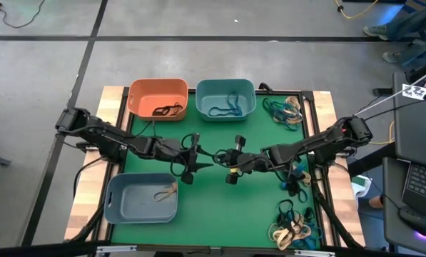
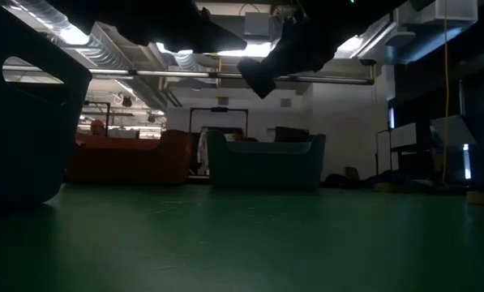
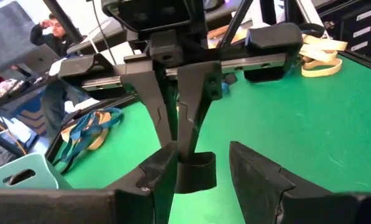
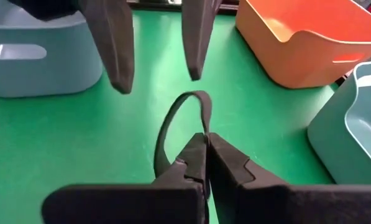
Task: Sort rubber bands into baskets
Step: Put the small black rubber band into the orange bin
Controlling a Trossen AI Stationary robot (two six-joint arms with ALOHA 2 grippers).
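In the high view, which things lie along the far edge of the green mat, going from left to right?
orange basket → teal basket → pile of loose rubber bands

The right tool [image 4: 205,144] is dark grey-black and pinches a black rubber band [image 4: 176,127]. Facing it, the left tool [image 4: 154,53] is the same dark colour. Beneath both lies the plain green desk [image 1: 213,207]. Beyond the left tool sits a grey-blue basket [image 4: 30,53]; beside the right tool are an orange basket [image 4: 309,37] and a teal basket [image 4: 353,124].
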